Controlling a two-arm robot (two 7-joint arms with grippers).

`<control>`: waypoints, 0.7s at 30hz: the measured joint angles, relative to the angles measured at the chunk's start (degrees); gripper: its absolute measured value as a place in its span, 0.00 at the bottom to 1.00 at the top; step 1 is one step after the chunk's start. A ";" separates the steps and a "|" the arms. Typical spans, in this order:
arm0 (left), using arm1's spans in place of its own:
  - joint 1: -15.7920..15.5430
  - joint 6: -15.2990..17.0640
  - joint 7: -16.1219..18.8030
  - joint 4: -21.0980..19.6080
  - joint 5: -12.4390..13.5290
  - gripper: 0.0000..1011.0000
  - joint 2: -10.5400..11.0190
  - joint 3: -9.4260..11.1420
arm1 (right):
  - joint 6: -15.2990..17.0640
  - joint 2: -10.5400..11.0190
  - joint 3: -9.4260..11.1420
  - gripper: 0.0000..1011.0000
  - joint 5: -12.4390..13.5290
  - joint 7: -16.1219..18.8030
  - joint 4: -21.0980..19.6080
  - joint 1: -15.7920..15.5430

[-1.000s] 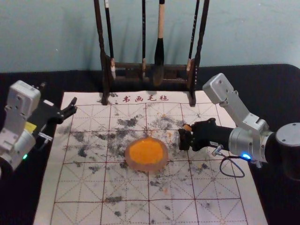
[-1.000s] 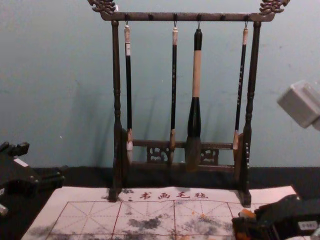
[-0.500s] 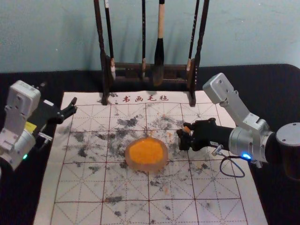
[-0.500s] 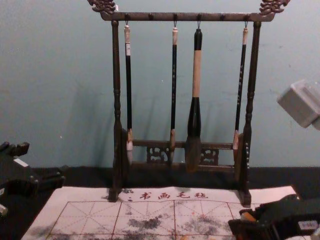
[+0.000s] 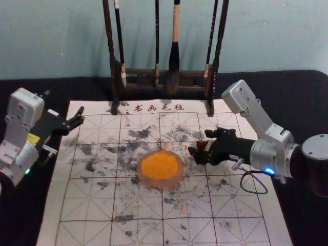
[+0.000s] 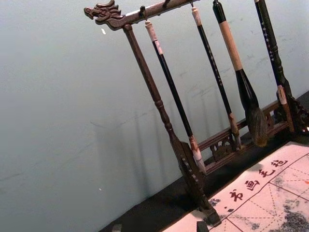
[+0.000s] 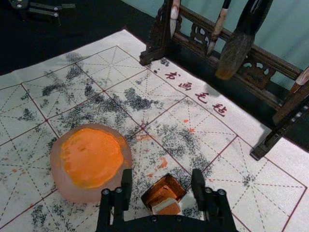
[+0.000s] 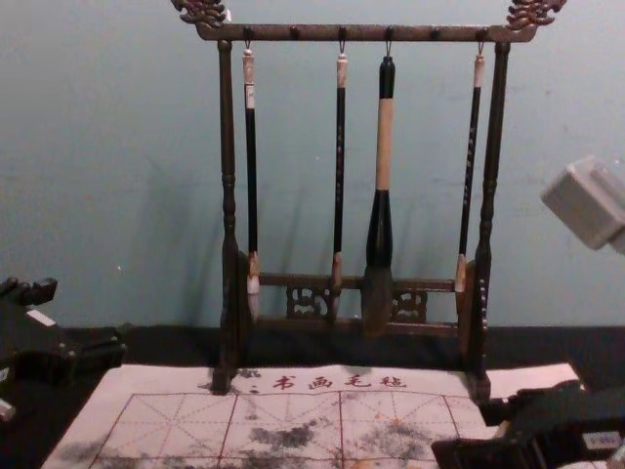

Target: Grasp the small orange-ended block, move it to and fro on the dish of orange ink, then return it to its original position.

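In the head view my right gripper (image 5: 200,143) is open just right of the dish (image 5: 153,183) of orange ink, with the small block (image 5: 201,146) between its fingers. The right wrist view shows gaps between the block (image 7: 165,194) and both fingers of the right gripper (image 7: 161,177); the block's near end is pale and orange. Beside it lies the dish (image 7: 59,181). Contact between the block's underside and the mat cannot be made out. My left gripper (image 5: 63,105) stays parked at the left, open.
A dark wooden rack (image 5: 146,73) with hanging brushes stands at the back of the ink-spotted white mat (image 5: 92,205). The large brush (image 5: 173,66) hangs right of the rack's middle. Black cloth (image 5: 302,102) surrounds the mat.
My right gripper's fingers have moved apart and let go of the block, which now sits between them with space on both sides. The left arm and the dish have kept their places.
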 joint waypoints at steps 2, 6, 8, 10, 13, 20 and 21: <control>0.00 0.00 0.00 0.00 0.00 0.99 0.00 0.00 | 0.00 0.00 0.00 0.77 0.00 0.00 0.00 0.00; 0.00 0.00 0.00 0.00 0.00 0.99 0.00 0.00 | 0.01 0.00 0.00 0.89 0.02 -0.03 0.00 0.00; 0.00 0.00 0.00 0.00 0.00 0.99 0.00 0.00 | 0.01 0.00 0.00 0.94 0.03 -0.03 0.00 0.00; 0.00 0.00 0.00 0.00 0.00 0.99 0.00 0.00 | 0.01 0.00 0.00 0.98 0.04 -0.04 0.00 0.00; 0.00 0.00 0.00 0.00 0.00 0.99 0.00 0.00 | -0.67 -0.05 0.24 0.99 0.05 -0.04 -0.08 -0.16; 0.00 0.00 0.00 0.00 0.00 0.99 0.00 0.00 | -7.92 -0.67 3.22 0.99 0.02 -1.03 -2.03 -2.10; 0.00 0.00 0.00 0.00 0.00 0.99 0.00 0.00 | -10.28 -0.85 4.27 0.99 -0.03 -1.78 -2.67 -2.80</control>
